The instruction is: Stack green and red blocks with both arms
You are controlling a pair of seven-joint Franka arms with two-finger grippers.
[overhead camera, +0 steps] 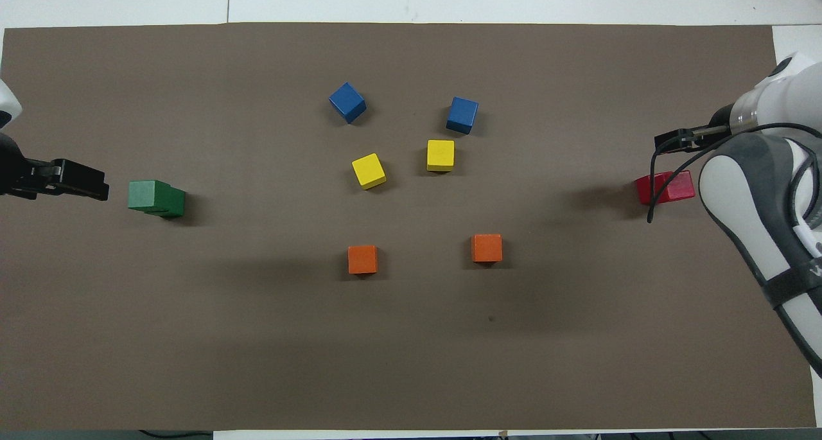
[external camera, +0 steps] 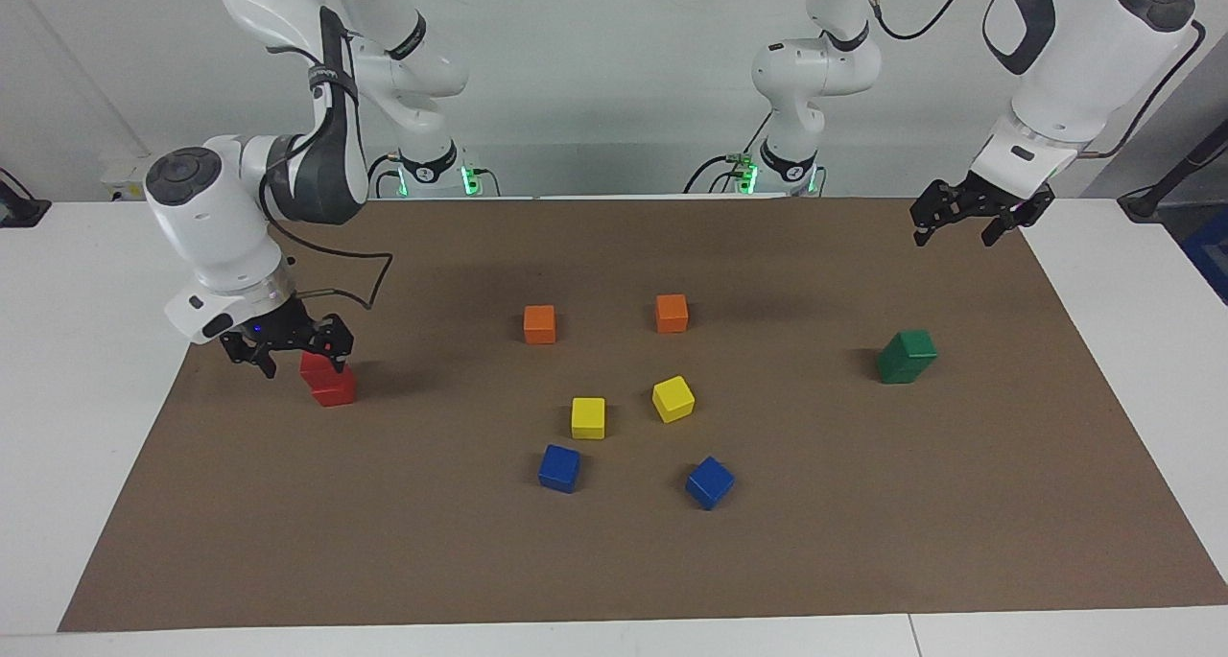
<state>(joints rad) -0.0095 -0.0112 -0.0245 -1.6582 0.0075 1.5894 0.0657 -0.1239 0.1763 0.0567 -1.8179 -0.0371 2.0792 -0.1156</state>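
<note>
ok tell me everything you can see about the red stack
The red stack is two plain bright red cubes, one on the other, the upper one set slightly askew. It stands on the brown mat at the right arm's end. The right tool, open, is rising well above its top, not touching it.

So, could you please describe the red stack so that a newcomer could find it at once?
Start from the brown mat and go to the right arm's end. There the red stack stands, two red cubes one on the other, below the open right gripper. The only other stack is green.
</note>
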